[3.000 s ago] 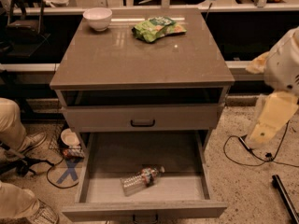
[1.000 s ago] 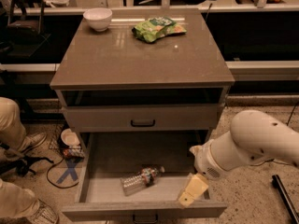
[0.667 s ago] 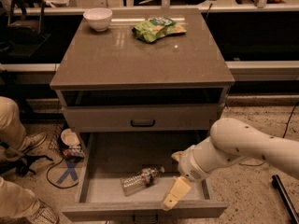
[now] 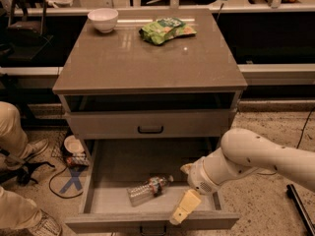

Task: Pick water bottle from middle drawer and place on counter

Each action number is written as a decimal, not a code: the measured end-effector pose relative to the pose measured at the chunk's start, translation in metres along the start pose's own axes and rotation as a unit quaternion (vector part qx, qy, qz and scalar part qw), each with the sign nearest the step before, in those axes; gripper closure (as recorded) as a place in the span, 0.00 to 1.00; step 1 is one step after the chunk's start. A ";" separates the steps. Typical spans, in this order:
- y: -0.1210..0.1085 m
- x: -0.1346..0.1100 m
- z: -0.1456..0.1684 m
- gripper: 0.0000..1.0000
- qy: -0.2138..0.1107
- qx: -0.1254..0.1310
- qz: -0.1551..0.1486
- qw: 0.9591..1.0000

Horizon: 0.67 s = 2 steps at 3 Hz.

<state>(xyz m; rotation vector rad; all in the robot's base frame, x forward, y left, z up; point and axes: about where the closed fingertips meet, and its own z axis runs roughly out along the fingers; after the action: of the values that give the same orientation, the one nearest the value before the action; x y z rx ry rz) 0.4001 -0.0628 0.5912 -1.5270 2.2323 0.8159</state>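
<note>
The water bottle (image 4: pixel 146 189), clear and ribbed with a colourful label band near its neck, lies on its side on the pale floor of the open middle drawer (image 4: pixel 98 181). My gripper (image 4: pixel 184 208) hangs over the drawer's front right part, a little to the right of the bottle and apart from it. The white arm reaches in from the right. The glossy grey-brown counter (image 4: pixel 147 58) tops the cabinet above.
A white bowl (image 4: pixel 103 19) stands at the counter's back left and a green snack bag (image 4: pixel 166 30) at its back middle. The shut upper drawer front has a black loop handle (image 4: pixel 150 130). A person's legs (image 4: pixel 15 146) and cables lie on the floor at left.
My arm has swung from the cabinet's right side down over the open drawer, moving leftward toward the bottle. The bottle has not moved.
</note>
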 end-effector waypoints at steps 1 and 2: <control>-0.013 -0.007 0.012 0.00 -0.024 0.008 -0.032 0.999; -0.044 -0.031 0.043 0.00 -0.065 0.001 -0.102 0.993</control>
<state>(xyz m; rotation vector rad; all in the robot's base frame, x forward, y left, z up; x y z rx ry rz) 0.4499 -0.0252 0.5619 -1.6195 1.9468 0.8242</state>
